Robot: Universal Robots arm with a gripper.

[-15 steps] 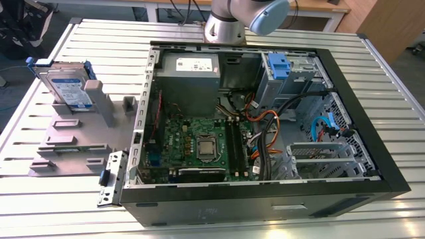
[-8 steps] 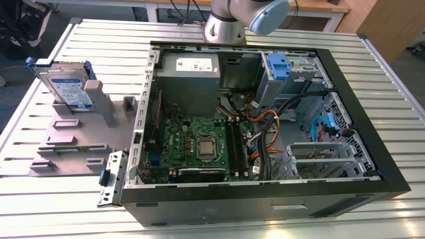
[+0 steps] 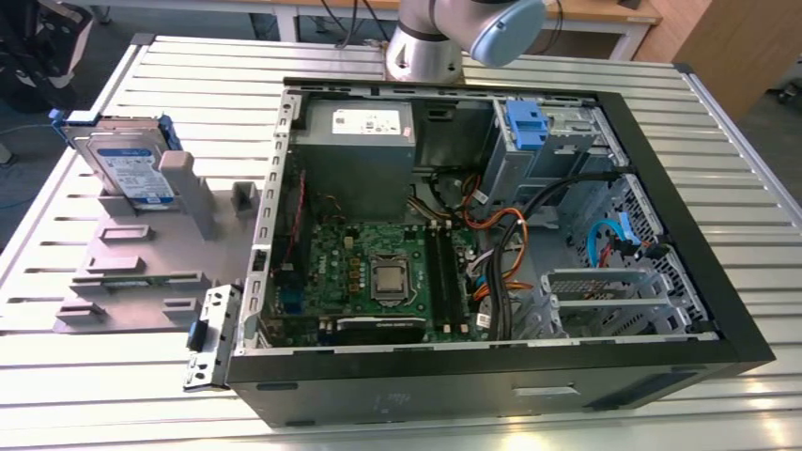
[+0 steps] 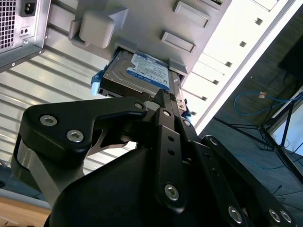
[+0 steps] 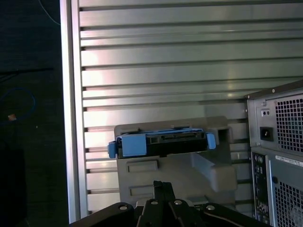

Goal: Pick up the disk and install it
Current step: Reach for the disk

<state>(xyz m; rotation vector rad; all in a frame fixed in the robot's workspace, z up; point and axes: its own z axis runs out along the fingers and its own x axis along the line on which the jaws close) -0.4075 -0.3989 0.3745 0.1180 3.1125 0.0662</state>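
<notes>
The disk (image 3: pixel 126 164) stood on edge in a slot of a grey moulded holder (image 3: pixel 138 272), well apart from the claw. In the exterior view it sat at about ten o'clock from the open computer case (image 3: pixel 701 310), near the tabletop's (image 3: pixel 188 75) edge on the exterior view's left. It was a flat, silver rectangular drive, tilted slightly back. A white-and-blue label covered most of its broad face, and a blue plastic carrier framed its sides, with small blue tabs poking out at the corners. In the second wrist view the disk (image 4: pixel 137 75) showed its labelled face and a silver margin, with the carrier's blue ends on either side. In the first wrist view the disk (image 5: pixel 163 140) was seen edge-on, a dark strip with a connector between blue end pieces, seated in the grey holder.

The claw (image 5: pixel 162 184) was clenched on nothing, its two black fingertips pressed together with only a thin seam between them. In the second wrist view the claw (image 4: pixel 163 96) pointed toward the disk without touching it.

In the exterior view the arm (image 3: pixel 439 38) rose at twelve o'clock from the case. Inside the case, a grey power supply (image 3: pixel 357 141) lay at about twelve o'clock from the green motherboard (image 3: pixel 376 272). A blue bracket (image 3: pixel 527 127) sat on the metal drive bay at about one o'clock.
</notes>
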